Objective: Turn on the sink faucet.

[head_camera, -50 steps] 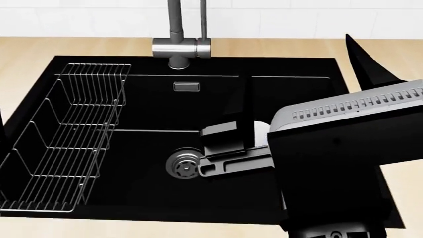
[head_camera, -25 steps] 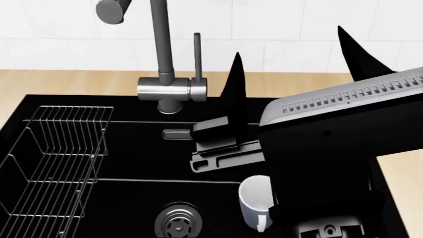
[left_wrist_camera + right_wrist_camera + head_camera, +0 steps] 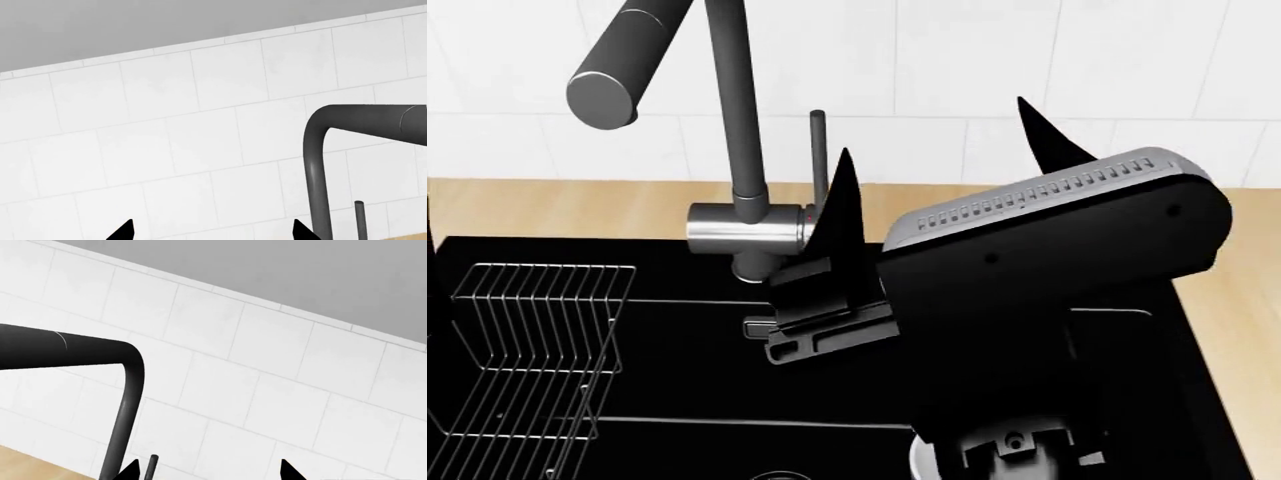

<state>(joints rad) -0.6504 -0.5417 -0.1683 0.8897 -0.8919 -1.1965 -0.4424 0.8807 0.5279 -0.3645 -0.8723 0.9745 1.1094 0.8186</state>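
Observation:
The sink faucet (image 3: 731,140) stands at the back of the black sink (image 3: 681,385), with its spout (image 3: 625,68) angled to the left, a steel barrel base (image 3: 738,228) and a thin upright lever rod (image 3: 818,150). My right gripper (image 3: 941,175) is open. One finger (image 3: 838,205) is just in front of the lever's lower end and the other (image 3: 1049,138) is to the right. In the right wrist view the lever (image 3: 153,467) stands between the open jaws of the gripper (image 3: 209,472), close to one fingertip. My left gripper (image 3: 212,234) is open and empty, with the faucet pipe (image 3: 313,175) beside it.
A wire dish rack (image 3: 534,350) sits in the sink's left part. A white mug (image 3: 922,462) shows below my right arm. An overflow slot (image 3: 757,327) is on the sink's back wall. A wooden counter (image 3: 561,210) and a white tiled wall (image 3: 961,60) lie behind.
The head view has tilted up from the basin to the faucet. My right gripper has moved up and back to the lever.

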